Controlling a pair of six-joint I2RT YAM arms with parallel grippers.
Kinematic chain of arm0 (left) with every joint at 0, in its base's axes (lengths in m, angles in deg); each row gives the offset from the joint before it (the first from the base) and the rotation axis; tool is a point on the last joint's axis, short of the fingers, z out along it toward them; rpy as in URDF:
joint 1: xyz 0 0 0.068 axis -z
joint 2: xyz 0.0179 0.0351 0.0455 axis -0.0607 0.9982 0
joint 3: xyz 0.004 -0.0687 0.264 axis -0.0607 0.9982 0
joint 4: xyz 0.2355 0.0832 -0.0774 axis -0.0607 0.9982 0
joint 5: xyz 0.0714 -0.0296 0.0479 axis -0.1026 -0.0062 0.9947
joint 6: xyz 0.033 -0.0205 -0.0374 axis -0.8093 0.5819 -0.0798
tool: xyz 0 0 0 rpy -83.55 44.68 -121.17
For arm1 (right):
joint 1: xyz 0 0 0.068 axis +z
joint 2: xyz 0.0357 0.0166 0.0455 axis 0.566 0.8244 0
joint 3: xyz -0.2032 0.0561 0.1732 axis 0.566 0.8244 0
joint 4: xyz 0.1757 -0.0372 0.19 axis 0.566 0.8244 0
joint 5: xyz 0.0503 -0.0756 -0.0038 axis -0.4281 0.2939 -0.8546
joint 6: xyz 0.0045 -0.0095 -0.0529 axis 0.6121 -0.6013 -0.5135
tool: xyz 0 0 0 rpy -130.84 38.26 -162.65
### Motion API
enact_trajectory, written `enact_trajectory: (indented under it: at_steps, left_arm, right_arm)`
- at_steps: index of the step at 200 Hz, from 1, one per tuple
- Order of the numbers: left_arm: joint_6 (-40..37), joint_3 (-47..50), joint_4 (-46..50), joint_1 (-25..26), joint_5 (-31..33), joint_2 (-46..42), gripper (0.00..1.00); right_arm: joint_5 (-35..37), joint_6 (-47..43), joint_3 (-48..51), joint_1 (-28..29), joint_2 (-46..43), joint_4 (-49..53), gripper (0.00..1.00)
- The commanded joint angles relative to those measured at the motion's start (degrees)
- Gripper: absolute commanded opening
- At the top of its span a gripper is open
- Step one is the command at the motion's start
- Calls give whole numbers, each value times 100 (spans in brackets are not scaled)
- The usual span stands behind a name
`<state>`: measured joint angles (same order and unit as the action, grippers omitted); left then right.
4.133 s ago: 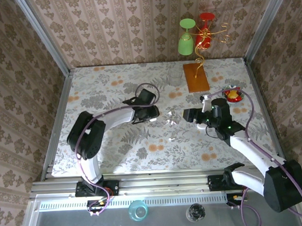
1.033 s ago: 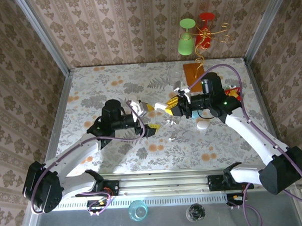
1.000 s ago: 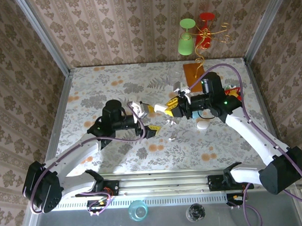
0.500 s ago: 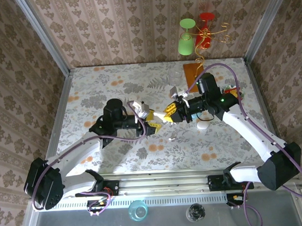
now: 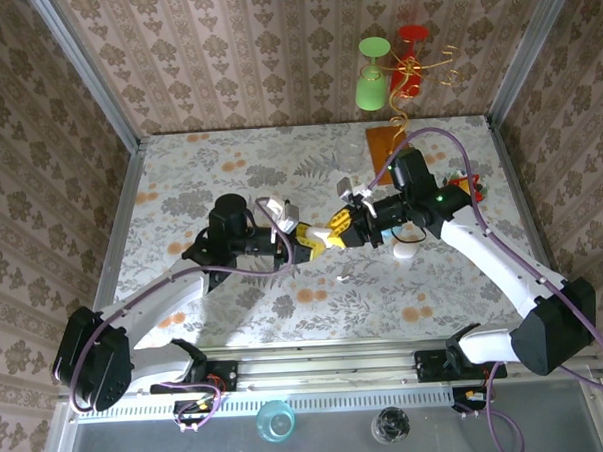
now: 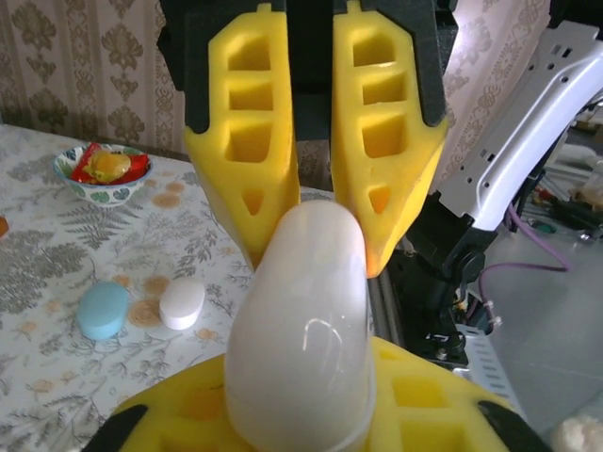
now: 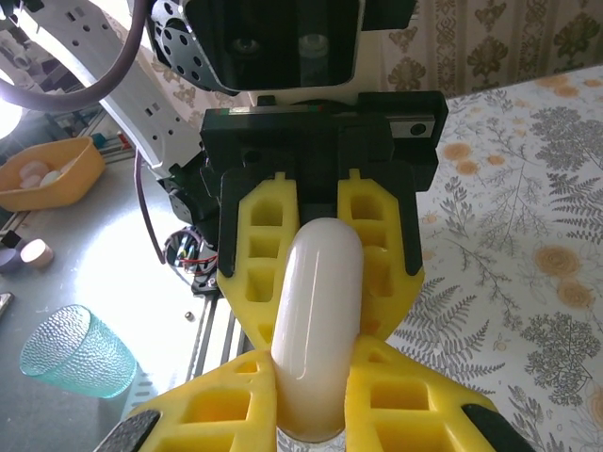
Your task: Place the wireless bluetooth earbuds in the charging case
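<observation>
Your right gripper, yellow-fingered at the bottom edge, clamps the near end of a glossy white charging case. Facing you, the left gripper pinches its far end. A floral worktop lies to the right. A teal tumbler stands lower left.

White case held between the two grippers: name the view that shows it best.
Right wrist: the white case lies lengthwise, most of its rounded body seen between both pairs of yellow fingers. Left wrist shows it close but foreshortened. In the top external view it is nearly hidden among the fingers.
</observation>
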<state>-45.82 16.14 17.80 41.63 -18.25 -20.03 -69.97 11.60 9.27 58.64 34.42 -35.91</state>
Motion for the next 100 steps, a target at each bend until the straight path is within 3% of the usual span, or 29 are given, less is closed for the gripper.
enact_trajectory:
  at_steps: [1, 35, 58, 100]
  left_arm:
    - [-108, -202, -172, 11, -112, -19, 9]
    - [-259, -201, -131, 8, -44, -63, 3]
    - [-455, -167, -101, 6, -44, -59, 2]
    - [-739, -75, -117, -16, 182, -23, 2]
  right_arm:
    - [153, 285, -67, 15, -23, -316, 3]
    - [1471, 1427, 274, 3, -219, -1441, 47]
    - [2365, 2172, 186, -81, -204, -1722, 54]
    - [2073, 2528, 324, -225, -271, -2072, 65]
